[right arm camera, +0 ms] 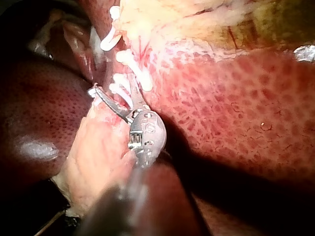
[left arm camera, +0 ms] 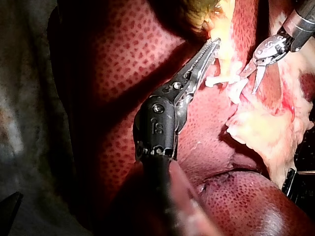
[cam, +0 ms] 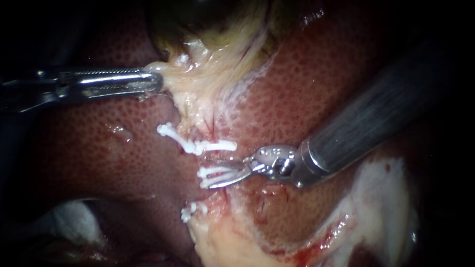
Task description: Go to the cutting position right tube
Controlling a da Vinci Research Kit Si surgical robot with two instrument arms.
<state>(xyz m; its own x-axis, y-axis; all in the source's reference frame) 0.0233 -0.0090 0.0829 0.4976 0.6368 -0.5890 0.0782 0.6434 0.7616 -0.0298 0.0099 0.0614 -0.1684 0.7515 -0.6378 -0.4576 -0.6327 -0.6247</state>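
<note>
A pale strip of tissue with the tube runs down from the gallbladder (cam: 208,20) across the liver (cam: 99,153). Several white clips cross it: two upper (cam: 198,146) ones end to end, middle ones (cam: 212,171) and a lower clip (cam: 190,210). My right instrument (cam: 204,180) comes in from the right. Its curved blades stand open around the strip, right beside the middle clips (right arm camera: 118,91). The gap also shows in the left wrist view (left arm camera: 247,83). My left instrument (cam: 157,81) is shut on yellowish gallbladder tissue (cam: 173,74) and holds it to the left, its toothed jaws (left arm camera: 215,43) tip-first in the tissue.
Pale fatty tissue (cam: 222,242) lies below the lower clip, with a little blood (cam: 307,252) at its edge. White gauze (cam: 74,220) sits at the lower left. Mottled red liver surrounds the strip on both sides.
</note>
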